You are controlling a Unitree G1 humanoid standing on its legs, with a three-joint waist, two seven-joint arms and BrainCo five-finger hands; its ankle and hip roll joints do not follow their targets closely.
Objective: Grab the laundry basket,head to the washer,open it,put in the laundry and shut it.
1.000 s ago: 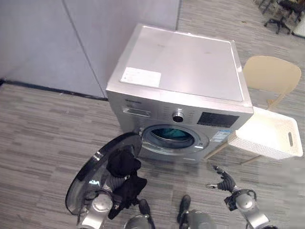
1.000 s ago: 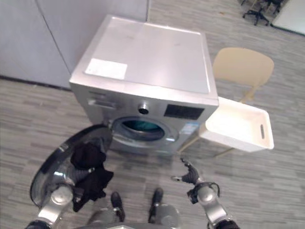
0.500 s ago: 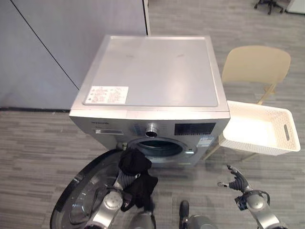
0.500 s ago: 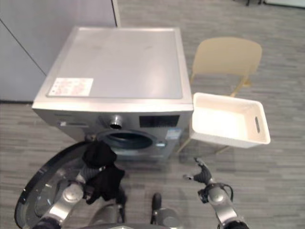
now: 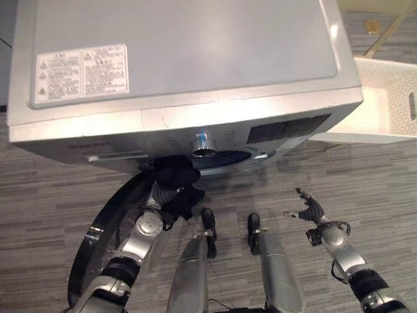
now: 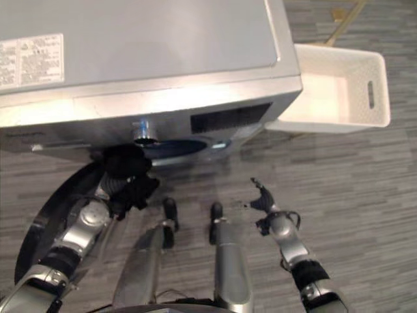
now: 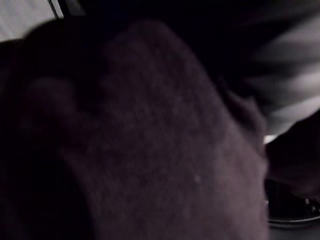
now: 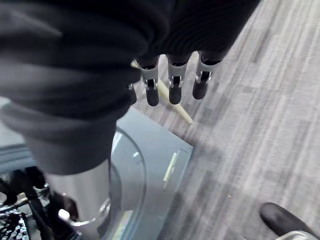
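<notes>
Washer door (image 5: 98, 241) swung open at far left, glass facing sideways. Left hand (image 5: 171, 193) raised at drum opening (image 5: 225, 158), buried in dark laundry (image 5: 176, 176); finger state cannot be told, cloth covers them, also in wrist view. Laundry bunched at left lower edge of opening, just under control knob (image 5: 203, 143). Washer (image 5: 182, 72) seen from above. Right hand (image 5: 308, 209) held over floor in front of washer, fingers spread and relaxed, nothing gripped. White laundry basket (image 6: 339, 91) on chair at far right, beside washer.
</notes>
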